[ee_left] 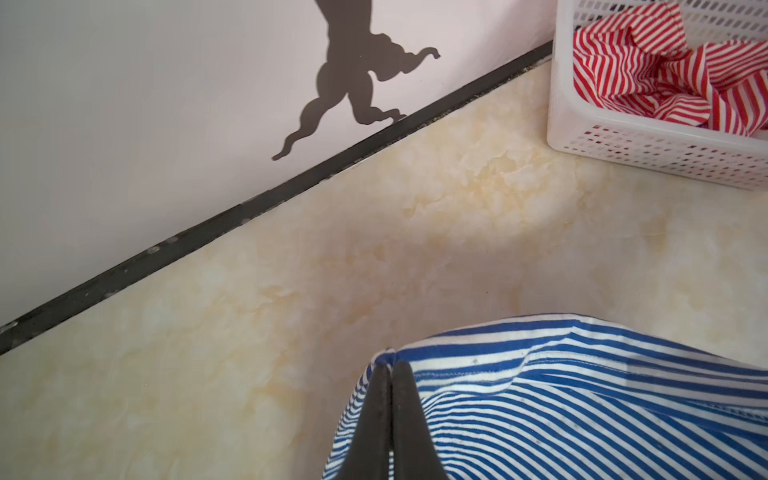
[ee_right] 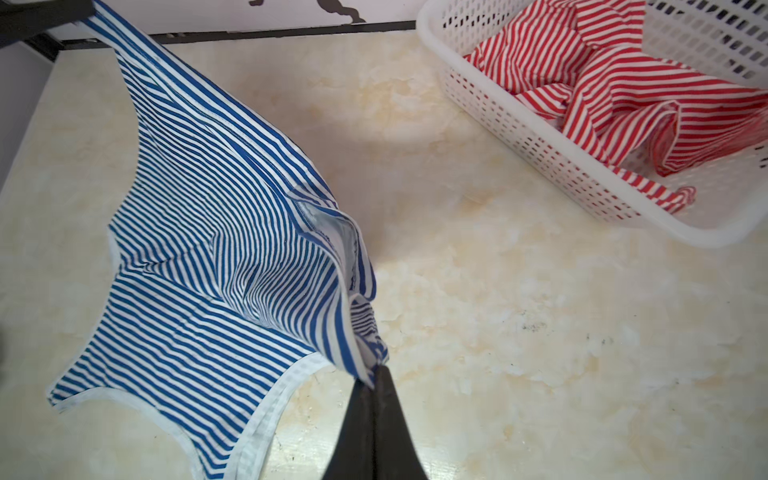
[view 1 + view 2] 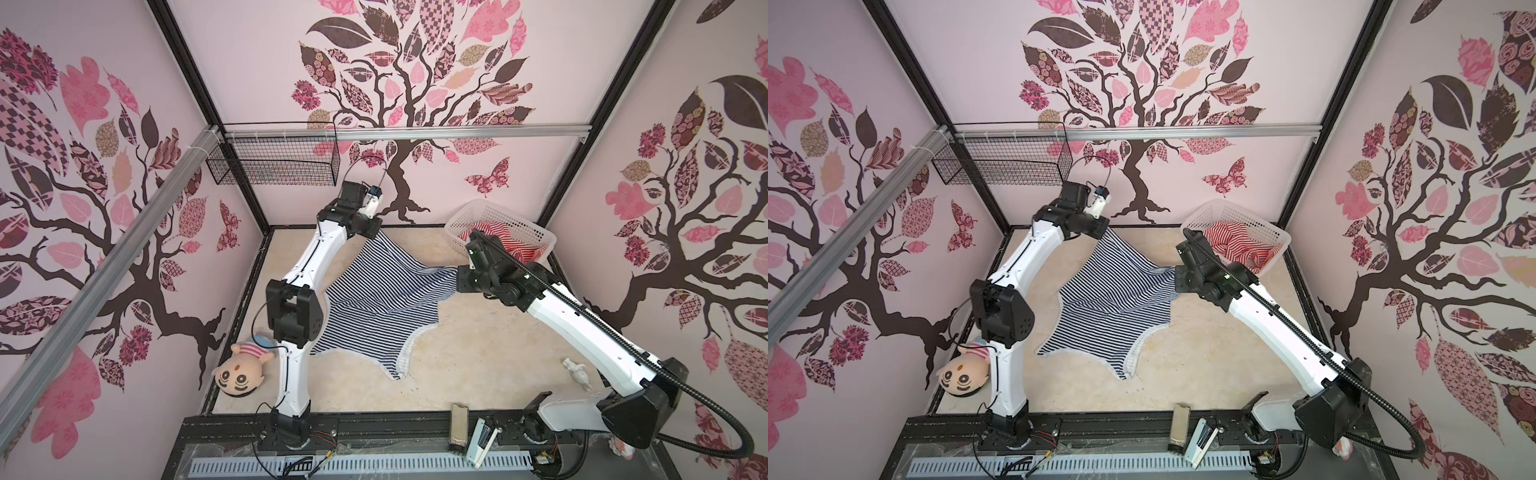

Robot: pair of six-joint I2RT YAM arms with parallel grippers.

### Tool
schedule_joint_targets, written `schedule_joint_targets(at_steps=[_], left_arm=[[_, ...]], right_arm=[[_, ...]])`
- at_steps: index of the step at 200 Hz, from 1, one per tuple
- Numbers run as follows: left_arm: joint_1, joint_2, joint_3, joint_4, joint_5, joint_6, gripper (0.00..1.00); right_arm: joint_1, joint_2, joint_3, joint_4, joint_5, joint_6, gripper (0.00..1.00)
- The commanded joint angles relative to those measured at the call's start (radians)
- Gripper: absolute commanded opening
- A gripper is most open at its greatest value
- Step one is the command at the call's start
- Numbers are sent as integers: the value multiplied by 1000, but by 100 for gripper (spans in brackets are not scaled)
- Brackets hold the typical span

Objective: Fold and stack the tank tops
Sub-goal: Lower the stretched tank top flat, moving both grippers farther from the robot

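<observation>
Navy-striped tank top (image 3: 374, 299): hanging spread over bench (image 3: 478, 345) middle, left fingers (image 1: 370, 424) and right fingers (image 2: 357, 432) each clamping its edge. Red-striped tank top (image 3: 488, 230): lying crumpled in basket (image 3: 509, 216), far-right corner. Folding and stacking not yet beginning.

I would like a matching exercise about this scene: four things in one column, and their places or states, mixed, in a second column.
1. navy-striped tank top
2. red-striped tank top
3. plush doll
4. white basket

A. stands at the far right corner of the table
B. pinched by the left claw and the right claw
C. lies crumpled inside the basket
D. lies at the near left edge of the table

Pairs: 1-B, 2-C, 3-D, 4-A.
</observation>
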Motion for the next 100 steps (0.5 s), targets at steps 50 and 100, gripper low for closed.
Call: schedule_joint_targets(at_steps=[50, 100], left_arm=[[-161, 314, 406, 118, -227, 66, 0], [-174, 340, 367, 164, -260, 67, 51]], right_arm=[[-3, 41, -52, -67, 212, 20, 0], [-5, 87, -77, -64, 268, -2, 0]])
